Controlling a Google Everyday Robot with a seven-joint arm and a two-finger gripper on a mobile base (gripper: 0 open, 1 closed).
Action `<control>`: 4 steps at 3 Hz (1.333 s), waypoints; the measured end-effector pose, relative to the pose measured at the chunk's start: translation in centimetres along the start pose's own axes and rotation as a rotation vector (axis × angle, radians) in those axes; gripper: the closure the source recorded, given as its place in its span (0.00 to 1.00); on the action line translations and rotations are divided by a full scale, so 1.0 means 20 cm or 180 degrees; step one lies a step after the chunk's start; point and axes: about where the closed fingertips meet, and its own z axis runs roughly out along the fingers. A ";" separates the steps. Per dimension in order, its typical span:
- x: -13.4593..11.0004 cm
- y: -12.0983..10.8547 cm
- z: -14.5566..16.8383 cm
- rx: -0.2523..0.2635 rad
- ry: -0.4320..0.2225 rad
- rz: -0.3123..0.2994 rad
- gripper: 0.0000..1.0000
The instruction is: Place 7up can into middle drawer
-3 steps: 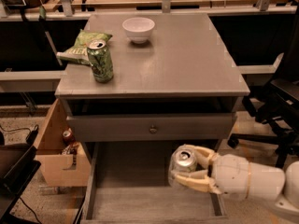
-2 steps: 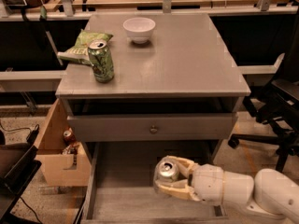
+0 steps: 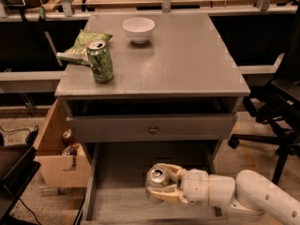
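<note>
7up can (image 3: 156, 174) sat clenched in the jaws of your gripper (image 3: 158, 182), upright over the pulled-out middle drawer (image 3: 117, 203), near the centre of its floor; you could not tell whether it touched the planks. Up on the worktop (image 3: 187, 64) you had a green can (image 3: 101, 60), a chip bag (image 3: 78, 48) and a white bowl (image 3: 138, 29).

Tool (image 3: 158, 185) gripping 7up can (image 3: 156, 176) over middle drawer (image 3: 117, 206); left floor free.

Grey cabinet (image 3: 187, 55) between a cardboard box (image 3: 60, 170) and black office chair (image 3: 285, 100).
</note>
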 end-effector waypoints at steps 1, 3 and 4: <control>0.07 -0.10 0.04 -0.0084 -0.0006 -0.0050 1.00; 0.45 -0.47 0.23 -0.0447 -0.0034 -0.0205 1.00; 0.60 -0.50 0.27 -0.0494 0.0120 -0.0254 1.00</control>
